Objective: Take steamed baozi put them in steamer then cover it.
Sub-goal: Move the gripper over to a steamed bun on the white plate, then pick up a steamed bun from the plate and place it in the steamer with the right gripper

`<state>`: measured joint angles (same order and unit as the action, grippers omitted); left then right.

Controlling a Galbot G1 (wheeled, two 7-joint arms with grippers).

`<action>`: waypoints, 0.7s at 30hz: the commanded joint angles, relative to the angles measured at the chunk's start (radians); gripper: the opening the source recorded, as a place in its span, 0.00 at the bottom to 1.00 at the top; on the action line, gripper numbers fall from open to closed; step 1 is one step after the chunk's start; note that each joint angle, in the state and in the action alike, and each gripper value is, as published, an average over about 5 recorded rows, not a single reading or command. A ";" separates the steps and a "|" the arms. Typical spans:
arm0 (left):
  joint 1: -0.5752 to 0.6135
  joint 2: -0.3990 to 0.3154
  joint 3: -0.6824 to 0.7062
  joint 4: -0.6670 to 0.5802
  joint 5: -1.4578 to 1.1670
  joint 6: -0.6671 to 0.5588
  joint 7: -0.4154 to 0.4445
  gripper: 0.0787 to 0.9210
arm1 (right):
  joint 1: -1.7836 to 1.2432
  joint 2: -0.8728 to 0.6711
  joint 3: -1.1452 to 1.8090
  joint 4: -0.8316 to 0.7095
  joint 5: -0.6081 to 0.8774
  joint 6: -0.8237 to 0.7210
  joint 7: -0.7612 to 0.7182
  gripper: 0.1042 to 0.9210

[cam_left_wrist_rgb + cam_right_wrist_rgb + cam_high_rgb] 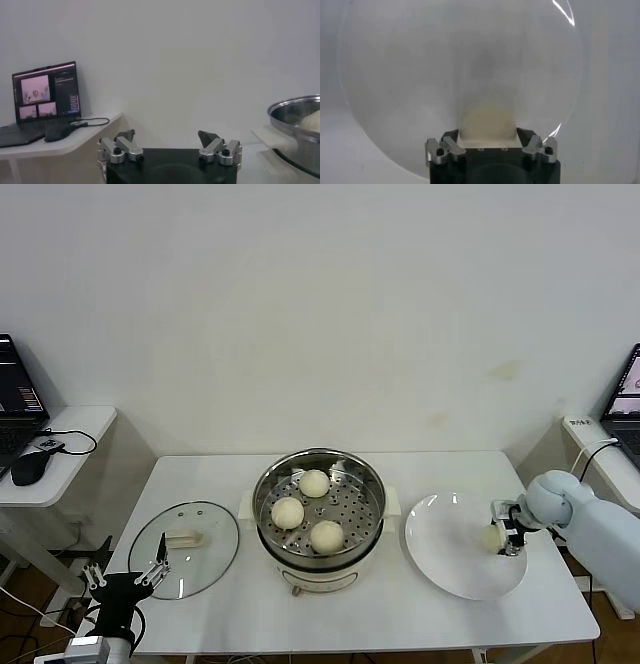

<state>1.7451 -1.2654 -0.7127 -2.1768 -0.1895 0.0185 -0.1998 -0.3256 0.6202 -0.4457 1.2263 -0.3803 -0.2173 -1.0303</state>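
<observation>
The steamer (pixel 268 489) stands mid-table with three steamed baozi (pixel 314 482) on its perforated tray. A fourth baozi (pixel 491 537) lies on the right part of the white plate (pixel 450 549). My right gripper (pixel 502 536) is down on that plate, its fingers closing in on both sides of the bun. In the right wrist view the baozi (pixel 486 122) fills the gap of the right gripper (pixel 486 135) over the plate (pixel 445 65). My left gripper (pixel 125 576) hangs open and empty by the table's front left corner. In the left wrist view, it (pixel 167 136) holds nothing.
The glass lid (pixel 200 572) with its cream handle lies flat on the table, left of the steamer. A side table (pixel 70 434) with a laptop (pixel 45 97) and a mouse (pixel 60 132) stands at the far left. Another laptop (pixel 628 399) is at the far right.
</observation>
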 commanded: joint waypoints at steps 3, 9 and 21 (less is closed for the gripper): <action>-0.003 -0.001 0.002 -0.002 0.000 0.000 0.000 0.88 | 0.018 0.000 -0.001 0.006 0.009 -0.003 0.002 0.63; -0.003 0.002 0.003 -0.003 0.000 0.000 0.000 0.88 | 0.123 -0.057 -0.065 0.079 0.093 -0.029 -0.019 0.58; -0.018 0.013 0.021 -0.006 0.004 0.004 0.000 0.88 | 0.786 -0.103 -0.576 0.351 0.466 -0.179 -0.021 0.58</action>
<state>1.7288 -1.2546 -0.6963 -2.1814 -0.1863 0.0218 -0.2000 -0.0163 0.5381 -0.6695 1.3914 -0.1826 -0.2967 -1.0563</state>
